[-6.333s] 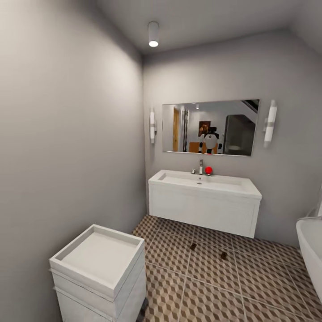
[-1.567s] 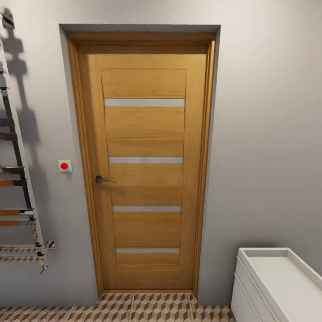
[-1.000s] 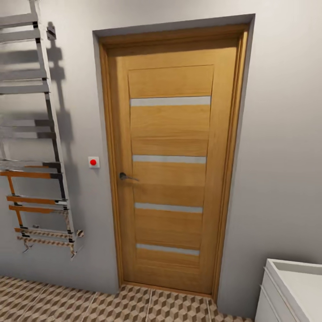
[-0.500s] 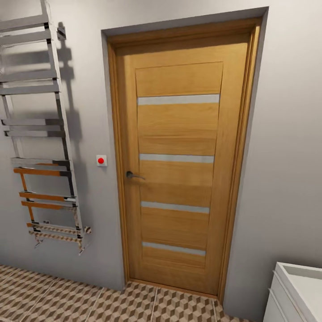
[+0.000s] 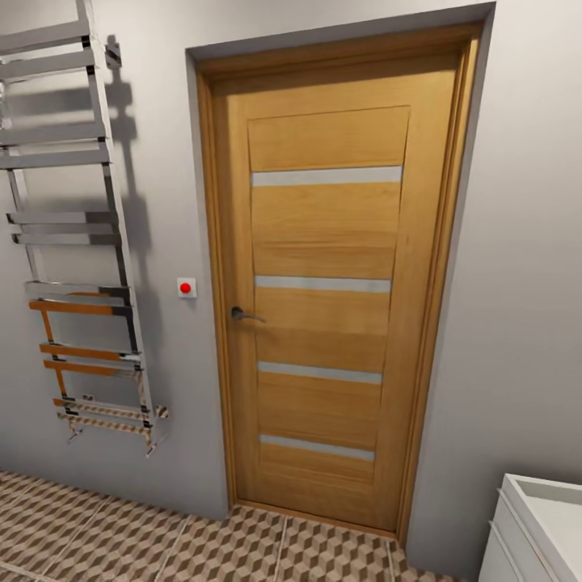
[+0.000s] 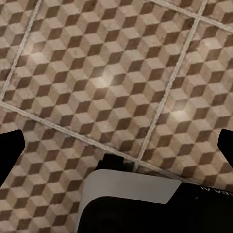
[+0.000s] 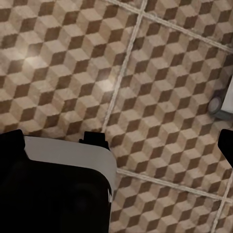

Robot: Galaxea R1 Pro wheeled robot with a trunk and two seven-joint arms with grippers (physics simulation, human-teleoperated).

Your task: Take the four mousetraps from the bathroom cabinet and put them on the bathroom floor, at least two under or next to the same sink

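1. Head view faces a closed oak door with four pale glass strips and a dark lever handle.
2. Left of it, a red-button switch and a chrome towel rail hang on the grey wall.
3. Bathroom floor runs along the bottom: brown, beige and white cube-pattern tiles with pale grout.
4. White unit sits in the right corner.
5. Left gripper hangs wide over the tiles, empty; right gripper likewise spread apart, empty.
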